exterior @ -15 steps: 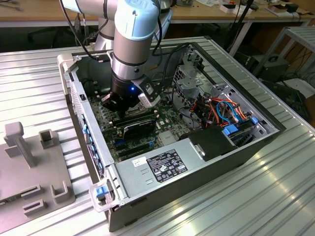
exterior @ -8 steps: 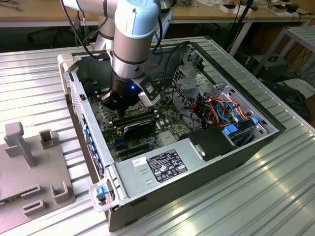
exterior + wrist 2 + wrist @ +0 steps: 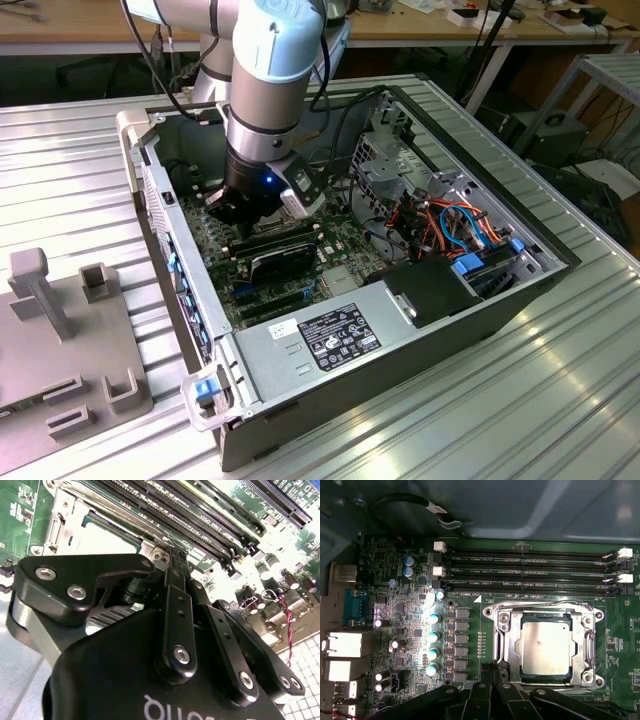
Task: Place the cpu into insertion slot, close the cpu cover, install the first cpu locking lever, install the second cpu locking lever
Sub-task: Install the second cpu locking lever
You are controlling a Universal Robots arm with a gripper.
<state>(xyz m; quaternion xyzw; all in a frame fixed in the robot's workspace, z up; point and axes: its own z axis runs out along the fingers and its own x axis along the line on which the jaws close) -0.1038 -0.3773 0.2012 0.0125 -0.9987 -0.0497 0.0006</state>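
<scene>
I have the gripper low inside the open computer case, and in both wrist views its black fingers are drawn together to a narrow tip with nothing between them. That tip sits at the near edge of the insertion slot, at the edge of its silver rim; I cannot tell whether it touches the metal. I judge the closed, pointed posture suits pushing on a thin part, not carrying one.

Just beyond the tip, the cpu lies flat and square in the socket, its grey metal top showing. The cpu cover appears to be down around it, its window framing the chip, so placement looks done and the cover looks closed. A thin wire lever runs along the far side of the frame; I cannot confirm whether it is latched.

Farther on, the long black memory slots run parallel to the socket, empty. In the exterior view the arm descends steeply into the case from the far side, with the power supply at the near wall and a grey fixture block outside on the exterior view's left.
</scene>
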